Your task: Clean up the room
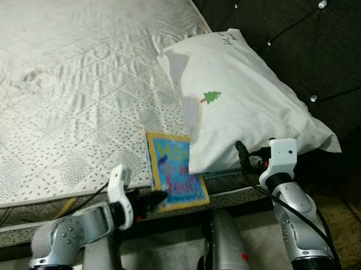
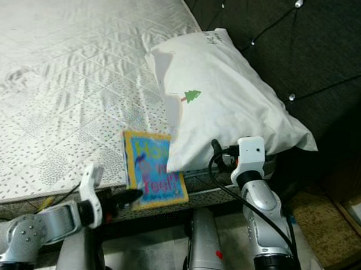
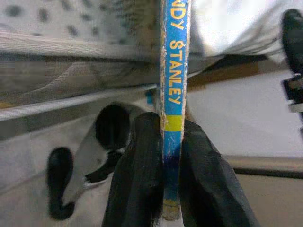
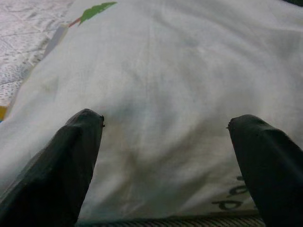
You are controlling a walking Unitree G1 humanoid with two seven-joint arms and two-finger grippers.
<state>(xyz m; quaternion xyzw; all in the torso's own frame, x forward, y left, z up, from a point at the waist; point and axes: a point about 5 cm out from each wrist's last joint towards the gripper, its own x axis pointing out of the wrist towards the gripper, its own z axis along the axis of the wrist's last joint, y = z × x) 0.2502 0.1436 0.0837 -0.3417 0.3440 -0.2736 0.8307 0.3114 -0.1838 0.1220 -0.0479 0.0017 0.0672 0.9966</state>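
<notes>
The mattress (image 1: 69,89) is white, quilted in diamonds with grey speckles. The pillow (image 1: 241,101) is white with a small green tree at its ten o'clock. The book (image 1: 174,173) is blue, yellow-edged, with pink and green lettering.

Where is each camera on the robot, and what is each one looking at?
Left eye view: on the head, looking down at the mattress, pillow and book; both silver arms show.
Right eye view: beside it, same scene, shifted slightly.
Left wrist view: on the left arm, looking along the left gripper pinching the book's spine.
Right wrist view: on the right arm, looking along the open right gripper at the pillow.
Shared: head views and the left wrist view show the book.
</notes>
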